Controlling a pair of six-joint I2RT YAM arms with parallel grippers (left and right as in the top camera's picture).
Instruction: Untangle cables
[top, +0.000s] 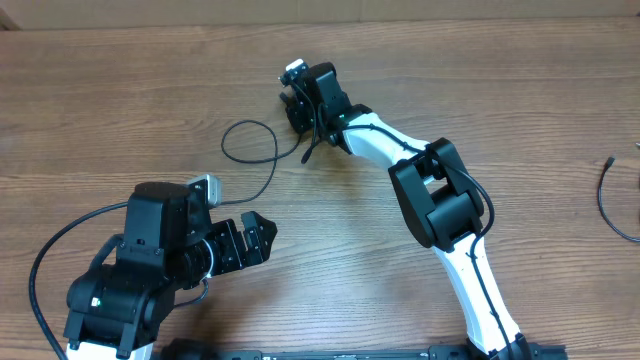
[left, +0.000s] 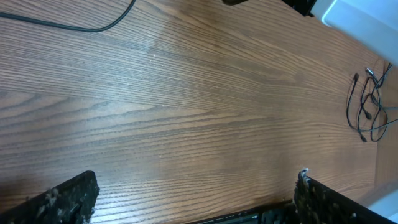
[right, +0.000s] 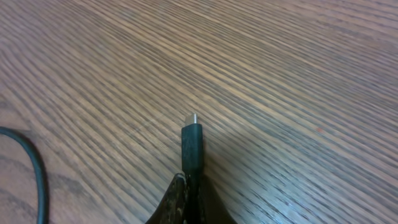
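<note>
One thin black cable (top: 276, 155) loops across the wood at upper centre and runs up to my right gripper (top: 297, 105). In the right wrist view the right gripper (right: 189, 182) is shut on that cable's plug end (right: 192, 146), whose metal tip points forward just above the table; more of the cord (right: 38, 177) curves at the left. More thin cables (left: 368, 102) lie in a loose tangle far to the right, seen at the edge overhead as a cord (top: 603, 197). My left gripper (top: 252, 240) stands wide open over bare wood, and the left gripper (left: 196, 200) holds nothing.
The wooden table (top: 500, 90) runs to a far edge at the top of the overhead view. The white right arm (top: 440, 200) stretches diagonally from the bottom right. A thicker black robot cable (top: 40, 270) curls beside the left arm's base.
</note>
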